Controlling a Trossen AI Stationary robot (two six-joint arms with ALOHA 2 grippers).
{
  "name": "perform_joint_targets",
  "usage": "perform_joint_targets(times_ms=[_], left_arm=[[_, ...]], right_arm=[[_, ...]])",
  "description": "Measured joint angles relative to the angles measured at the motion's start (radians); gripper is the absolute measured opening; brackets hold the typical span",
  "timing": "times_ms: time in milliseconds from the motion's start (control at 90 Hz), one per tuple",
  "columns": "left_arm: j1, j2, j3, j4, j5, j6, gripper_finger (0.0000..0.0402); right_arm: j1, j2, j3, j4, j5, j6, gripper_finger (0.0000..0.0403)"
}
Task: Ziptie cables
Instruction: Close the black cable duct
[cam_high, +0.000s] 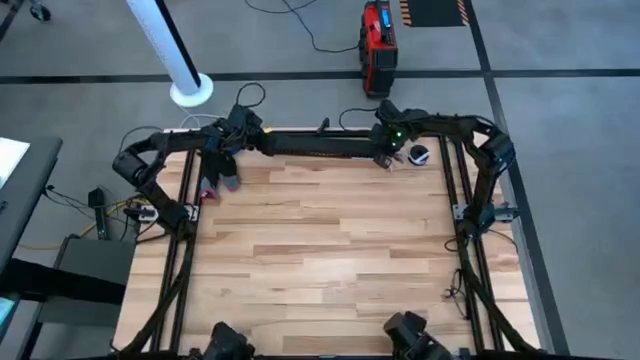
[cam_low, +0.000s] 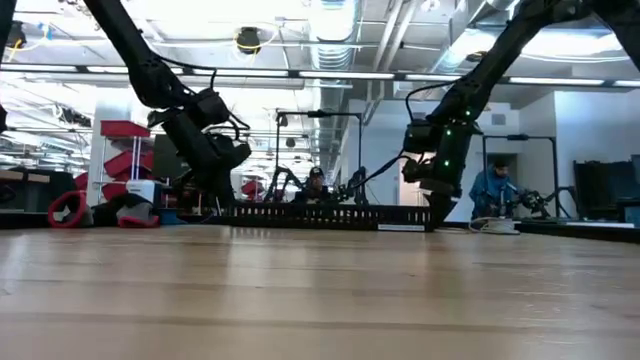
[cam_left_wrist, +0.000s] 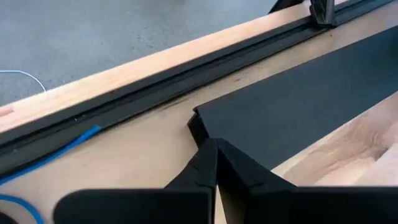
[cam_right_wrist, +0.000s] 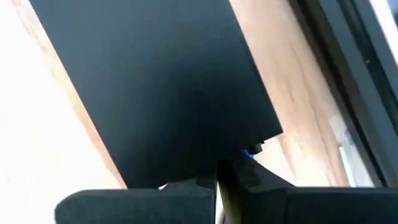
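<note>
A flat black strip (cam_high: 315, 147) lies along the table's far edge, beside a long black slotted channel (cam_low: 310, 214). My left gripper (cam_high: 238, 135) is shut at the strip's left end, and my right gripper (cam_high: 386, 156) is shut at its right end. Of the cables only a little shows: a thin blue wire (cam_left_wrist: 62, 148) by the channel in the left wrist view, and a blue speck (cam_right_wrist: 252, 151) at the strip's end in the right wrist view. The remainder of the bundle is hidden. My left gripper pinches the flat black strip's left end, at its near corner (cam_left_wrist: 200, 127), between its two shut fingers. The fingers slant down and lie along the strip. The strip lies low over the table; the fingers hide the contact itself. My right gripper pinches the strip's right end edge (cam_right_wrist: 205, 163), about midway across its width, between two shut fingers. The fingers come from above, slanting down along the strip. The strip stretches away from them, flat over the wood.
Red and dark objects (cam_high: 218, 182) lie on the table near the left arm. A round dark-and-white object (cam_high: 420, 155) sits beside the right gripper. The wide wooden tabletop (cam_high: 320, 250) stretches toward the near edge. A red case (cam_high: 378, 45) stands on the floor beyond.
</note>
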Motion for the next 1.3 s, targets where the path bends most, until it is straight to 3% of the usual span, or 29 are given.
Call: perform_joint_targets(times_ms=[511, 1300], left_arm=[[-0.061, -0.012, -0.001, -0.055, 0.000, -0.033, 0.0000], [-0.067, -0.090, -0.007, -0.097, 0.035, 0.018, 0.0000]], right_arm=[[0.042, -0.047, -0.009, -0.100, -0.001, -0.015, 0.0000], [0.039, -0.066, -0.002, -0.226, 0.024, -0.021, 0.0000]])
